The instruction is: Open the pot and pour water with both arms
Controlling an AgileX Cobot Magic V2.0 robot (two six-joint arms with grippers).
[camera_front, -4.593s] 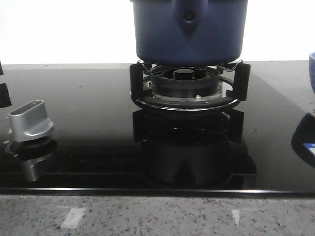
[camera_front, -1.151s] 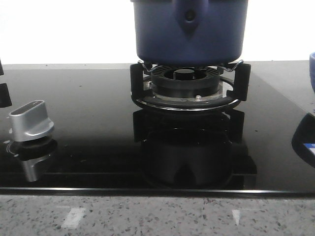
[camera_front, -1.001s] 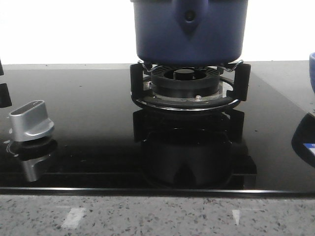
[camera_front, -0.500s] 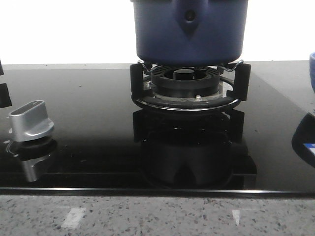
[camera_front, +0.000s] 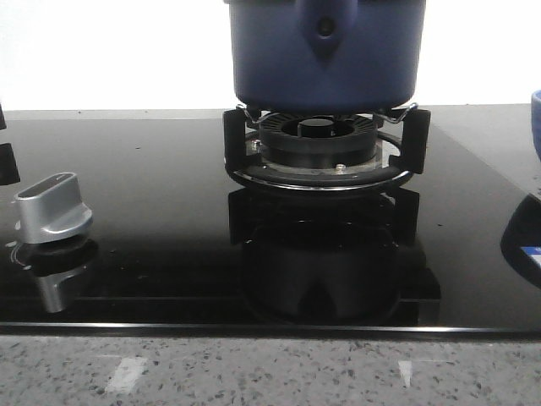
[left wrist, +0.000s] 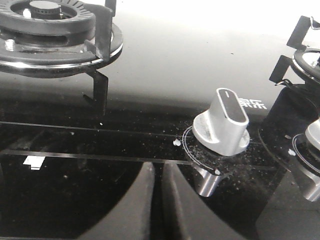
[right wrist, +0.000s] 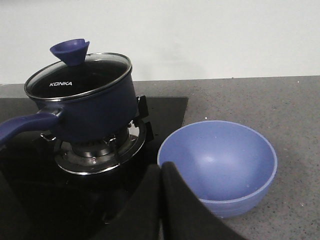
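Note:
The dark navy-blue pot [camera_front: 325, 55] stands on the burner grate [camera_front: 325, 148] at the back centre of the black glass hob. In the right wrist view the pot [right wrist: 87, 107] carries a glass lid [right wrist: 77, 75] with a blue knob [right wrist: 70, 51], and its long handle [right wrist: 22, 127] points out to one side. My right gripper [right wrist: 161, 172] is shut and empty, short of the pot, next to a blue bowl [right wrist: 220, 162]. My left gripper [left wrist: 156, 172] is shut and empty over the hob, close to a silver control knob [left wrist: 222, 125]. Neither gripper shows in the front view.
A silver knob [camera_front: 52, 211] sits at the hob's left front. A second burner [left wrist: 50, 25] and another knob [left wrist: 312, 145] show in the left wrist view. The blue bowl's edge [camera_front: 536, 118] is at the far right on the grey speckled counter [camera_front: 270, 372].

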